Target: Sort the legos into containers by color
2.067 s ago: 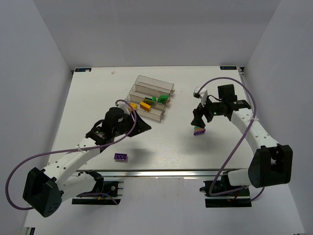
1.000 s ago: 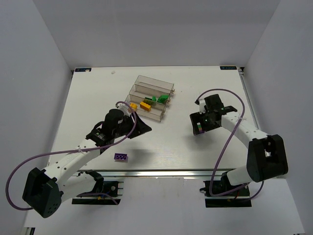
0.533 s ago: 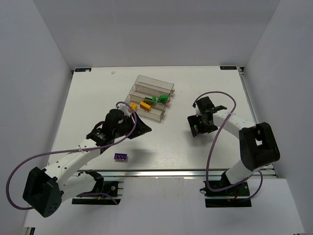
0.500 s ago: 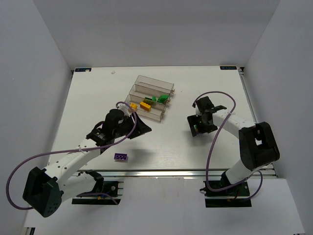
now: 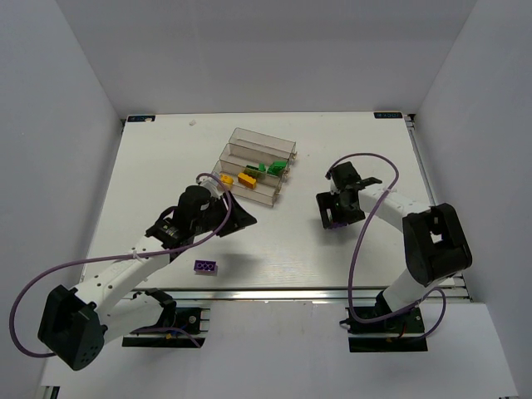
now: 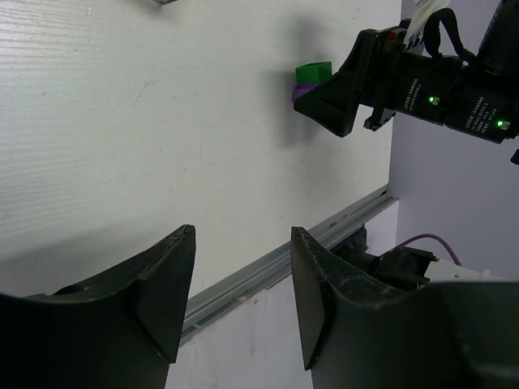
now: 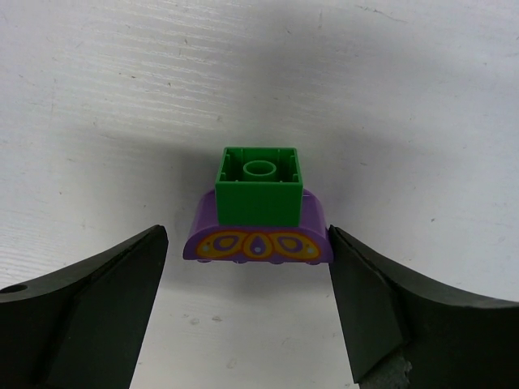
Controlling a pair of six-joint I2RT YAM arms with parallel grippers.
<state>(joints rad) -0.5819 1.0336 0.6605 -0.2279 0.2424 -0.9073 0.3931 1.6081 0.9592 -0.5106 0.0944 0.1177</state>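
Observation:
A purple curved lego (image 7: 258,241) with a small green lego (image 7: 259,182) stuck on top lies on the white table. My right gripper (image 7: 246,237) is open with a finger on each side of this stack, not closed on it. In the top view the right gripper (image 5: 329,214) hides the stack. The left wrist view shows the stack (image 6: 310,77) at the right gripper's tip (image 6: 339,101). My left gripper (image 5: 242,215) is open and empty in front of the three clear containers (image 5: 258,147); it also shows in its own view (image 6: 242,237). A purple lego (image 5: 205,266) lies near the front edge.
The containers hold yellow-orange legos (image 5: 247,177) in the near bin and green legos (image 5: 271,168) in the middle one. The table's front rail (image 5: 274,293) runs below the arms. Purple cables loop from both arms.
My right gripper has come down and shifted slightly toward the front to straddle the purple-and-green stack, with the arm folding lower. The left arm and the loose purple lego have not moved.

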